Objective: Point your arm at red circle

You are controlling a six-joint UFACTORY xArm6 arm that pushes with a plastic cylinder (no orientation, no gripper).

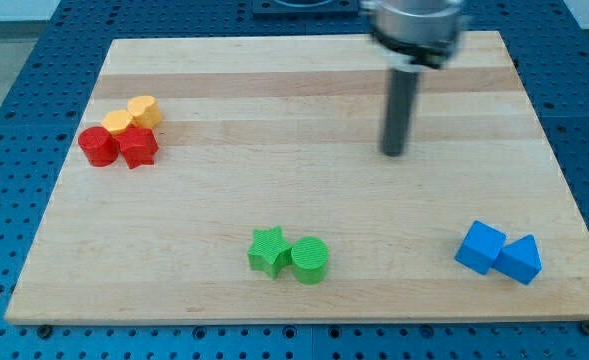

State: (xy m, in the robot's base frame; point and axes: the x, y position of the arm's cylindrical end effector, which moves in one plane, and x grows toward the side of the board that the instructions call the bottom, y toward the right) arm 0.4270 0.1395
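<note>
Camera view, and my tip (395, 153) sits on bare board toward the view's upper right, well apart from everything — no jaws on this rod, so nothing to spread or pinch! The red circle (97, 146) waits at the far left, touching the red star (138, 148) and just below two yellow blocks (131, 116). The danger, I'd say: overshoot, and that tight cluster scatters.

Arm entering from the view's top, right of centre. A blurred grey cylindrical mount carries a straight dark rod (401, 112) that hangs nearly upright. My tip (394, 154) lies at the rod's lower end, at the level of the table (274, 90), in its upper right part.
</note>
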